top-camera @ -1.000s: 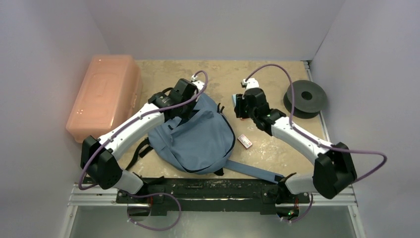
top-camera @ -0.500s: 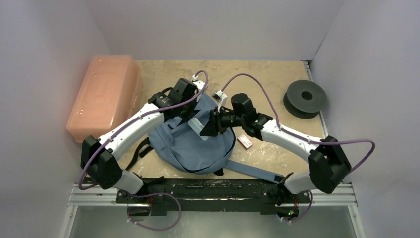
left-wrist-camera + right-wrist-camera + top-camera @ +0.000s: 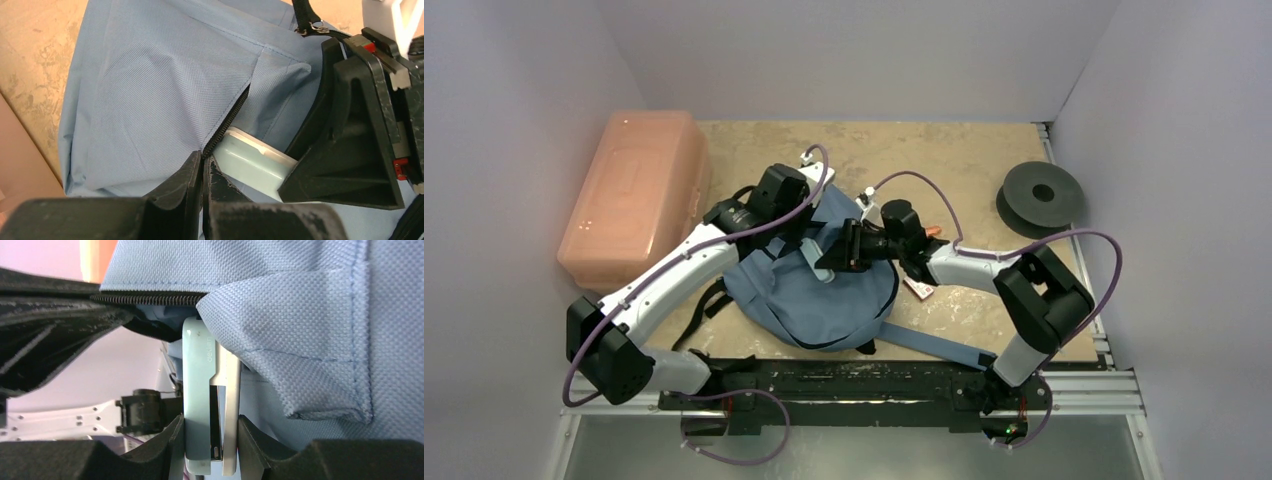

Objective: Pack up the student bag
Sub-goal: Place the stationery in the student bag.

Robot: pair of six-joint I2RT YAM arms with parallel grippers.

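The student bag (image 3: 824,295), blue-grey fabric with black straps, lies in the middle of the table. My left gripper (image 3: 202,159) is shut on the black zipper edge (image 3: 227,122) of its opening and holds the fabric up. My right gripper (image 3: 210,426) is shut on a pale blue and white stapler (image 3: 200,385), which points into the opening under the lifted flap. In the left wrist view the stapler (image 3: 250,162) sits just beside the zipper edge, with the right gripper's black body behind it. From above, both grippers meet at the bag's top middle.
A salmon-pink plastic box (image 3: 634,195) stands at the left wall. A black spool (image 3: 1042,197) sits at the back right. A small red-and-white packet (image 3: 919,288) lies right of the bag. A bag strap (image 3: 939,347) trails toward the right arm's base.
My right arm has swung left from the table's right side to the bag's opening, carrying the stapler. The left arm has shifted slightly left, still gripping the zipper edge.
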